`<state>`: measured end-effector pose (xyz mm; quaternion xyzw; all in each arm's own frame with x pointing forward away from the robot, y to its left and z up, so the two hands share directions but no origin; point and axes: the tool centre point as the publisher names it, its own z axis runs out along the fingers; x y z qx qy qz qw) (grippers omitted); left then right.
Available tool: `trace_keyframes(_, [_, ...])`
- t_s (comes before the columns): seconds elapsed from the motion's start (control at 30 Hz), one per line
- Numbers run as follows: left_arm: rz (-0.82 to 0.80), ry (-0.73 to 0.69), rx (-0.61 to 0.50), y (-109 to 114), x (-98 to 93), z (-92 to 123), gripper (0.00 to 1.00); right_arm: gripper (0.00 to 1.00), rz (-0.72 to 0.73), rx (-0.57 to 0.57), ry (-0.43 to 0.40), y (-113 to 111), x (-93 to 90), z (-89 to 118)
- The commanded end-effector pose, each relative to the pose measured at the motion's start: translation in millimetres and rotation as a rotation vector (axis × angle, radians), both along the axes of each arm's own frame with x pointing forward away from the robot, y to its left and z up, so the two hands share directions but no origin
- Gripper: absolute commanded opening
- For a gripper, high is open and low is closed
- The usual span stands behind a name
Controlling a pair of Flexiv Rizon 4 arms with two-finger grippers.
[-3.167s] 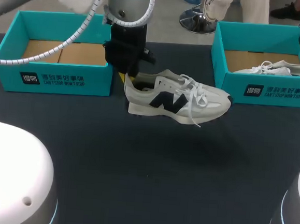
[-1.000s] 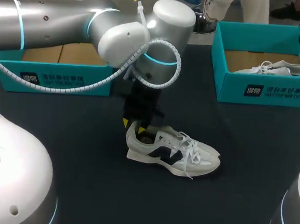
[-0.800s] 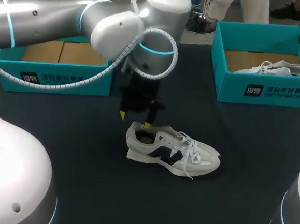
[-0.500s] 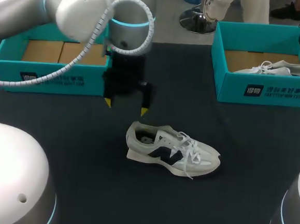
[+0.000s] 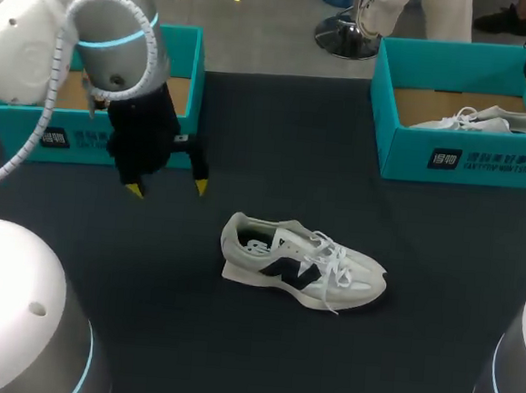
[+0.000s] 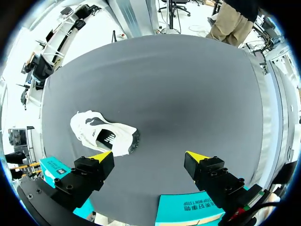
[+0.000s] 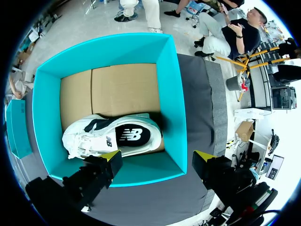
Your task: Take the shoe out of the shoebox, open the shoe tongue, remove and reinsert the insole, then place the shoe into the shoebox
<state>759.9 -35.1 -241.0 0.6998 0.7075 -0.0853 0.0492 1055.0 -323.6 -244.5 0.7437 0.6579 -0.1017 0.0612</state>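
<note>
while the left jaws hang wide open over the tabletop (image 5: pixel 259 360), nothing sits btwn their two yellow fingertips (image 5: pixel 134 189); they hold nothing. in the head view they're just in front of the left shoebox (image 5: pixel 197 64), w/ the left arm (image 5: pixel 39 33) covering part of that box. the shoe (image 5: pixel 301 270) stands upright on its sole near the tabletop's middle, out of both boxes. its heel is toward the left jaws but apart from them, toe pointing to the view's right. it's off-white w/ a dark side logo. laces (image 5: pixel 336 257) are loose, one hanging down over the side, and the collar opening faces up.

left wrist view: same shoe (image 6: pixel 101 133) lies ahead of the jaws, off to one finger's side, not btwn the fingertips (image 6: pixel 196 156). bare dark tabletop (image 6: pixel 178 94) is ahead of them, and a teal edge of the left shoebox (image 6: pixel 188 209) is under them.

right wrist view: right jaws also spread wide and empty, fingertips (image 7: pixel 113 157) hovering above the right shoebox (image 7: pixel 171 89). inside it a second shoe (image 7: pixel 110 134) stands on its sole on the brown cardboard floor, by the box wall nearest the jaws, opening up. in the head view this box (image 5: pixel 466 160) sits at the tabletop's far right, well apart from the shoe on the tabletop, w/ the second shoe (image 5: pixel 488 119) visible in it.
</note>
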Motion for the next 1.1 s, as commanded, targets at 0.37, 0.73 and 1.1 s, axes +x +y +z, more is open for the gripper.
trace_keyframes(0.37, [0.059,-0.075,-0.227,15.4,-5.9,-0.8,1.0,1.0,-0.002,0.0,0.003,-0.3,1.7,0.4])
trace_keyframes(0.73, [0.477,0.218,-0.574,67.4,-9.6,-4.5,1.0,1.0,-0.002,0.0,0.003,-0.3,1.7,0.4])
trace_keyframes(1.1, [0.778,0.42,-0.648,98.2,-41.3,-33.2,1.0,1.0,-0.002,0.0,0.003,-0.3,1.7,0.4])
